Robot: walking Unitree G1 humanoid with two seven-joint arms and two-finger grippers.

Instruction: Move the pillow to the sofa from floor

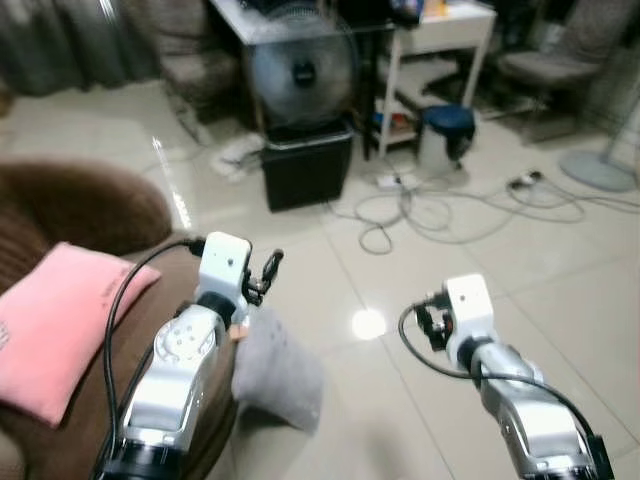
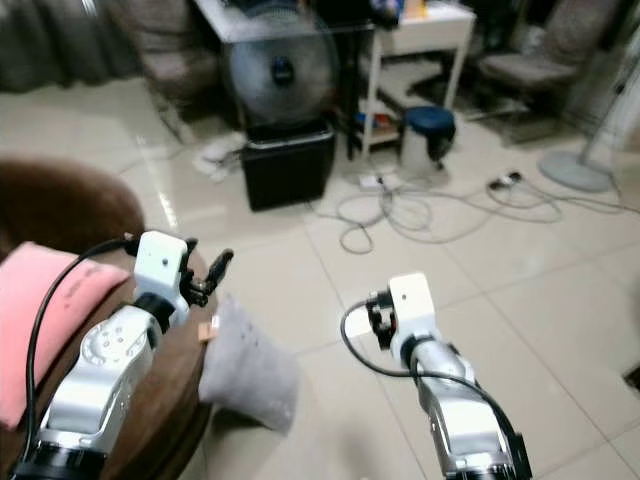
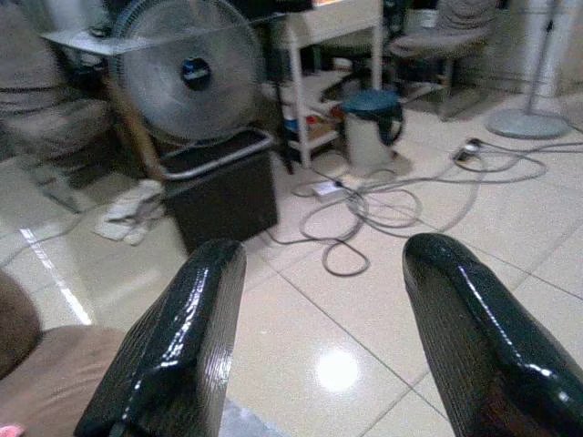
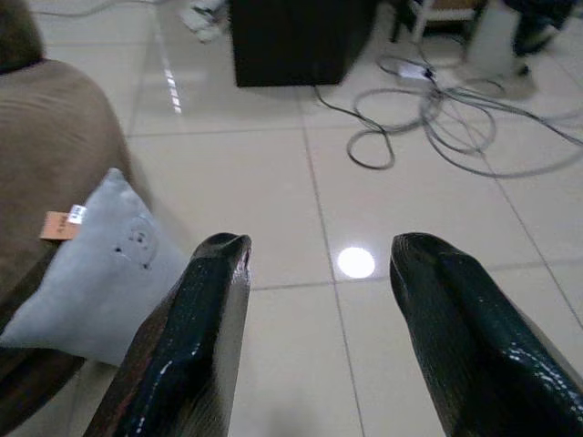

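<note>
No brand or legible writing anywhere; only a small orange tag (image 4: 60, 224) with a white tab at the corner of the grey pillow (image 4: 105, 278), its print too small to read, and faint dark specks on the cover. Grey pillow down on the tiled floor (image 1: 420, 300), propped against the side of the brown sofa (image 1: 90, 205), touching it, partly hidden behind the left arm in the head views. Pink pillow (image 1: 55, 320) lying on the sofa seat, cut off at the frame edge, with a faint mark on its cover too blurred to read. Left gripper (image 3: 319, 337) raised above the sofa arm beside the grey pillow, fingers spread wide, nothing between them. Right gripper (image 4: 319, 337) held over bare tiles, apart from the pillow, fingers likewise wide and empty. Farther off, a round fan (image 1: 300, 65) standing behind a black box (image 1: 308, 165), a white table (image 1: 440, 35), a white bin with a dark blue lid (image 1: 443, 135), and loose cables (image 1: 440, 205) looping across the floor with a power strip among them. Grey chair (image 1: 555, 60) in the far corner, blurred and partly cropped.
</note>
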